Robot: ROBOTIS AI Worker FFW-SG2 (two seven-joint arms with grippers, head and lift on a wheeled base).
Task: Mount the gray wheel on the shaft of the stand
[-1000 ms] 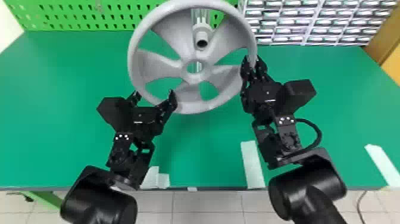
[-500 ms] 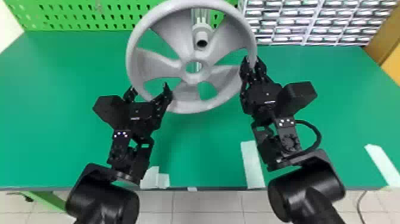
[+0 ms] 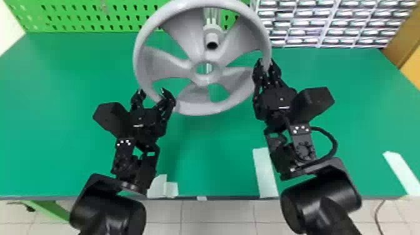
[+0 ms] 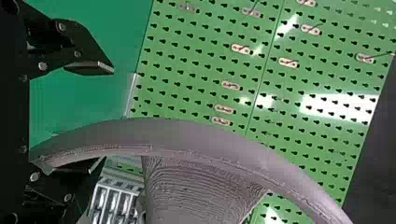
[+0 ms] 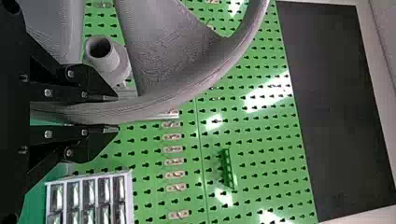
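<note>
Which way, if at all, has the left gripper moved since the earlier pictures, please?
Yes, in the head view the left gripper has shifted slightly to the robot's left against the leftmost tape.

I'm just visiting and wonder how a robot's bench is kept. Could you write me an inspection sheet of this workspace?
Surface: green tabletop.
Job's things: gray wheel, not yet mounted; the shaft's end shows through a gap between its spokes, off the center hole.
Clutter: pale tape strips near the front edge.
Left gripper: jaws open at the wheel's rim.
Right gripper: jaws closed on the rim.
Cables: black cable looping beside the right wrist; thin cord over the floor.
Surroundings: green pegboard, small-drawer rack, tiled floor.
</note>
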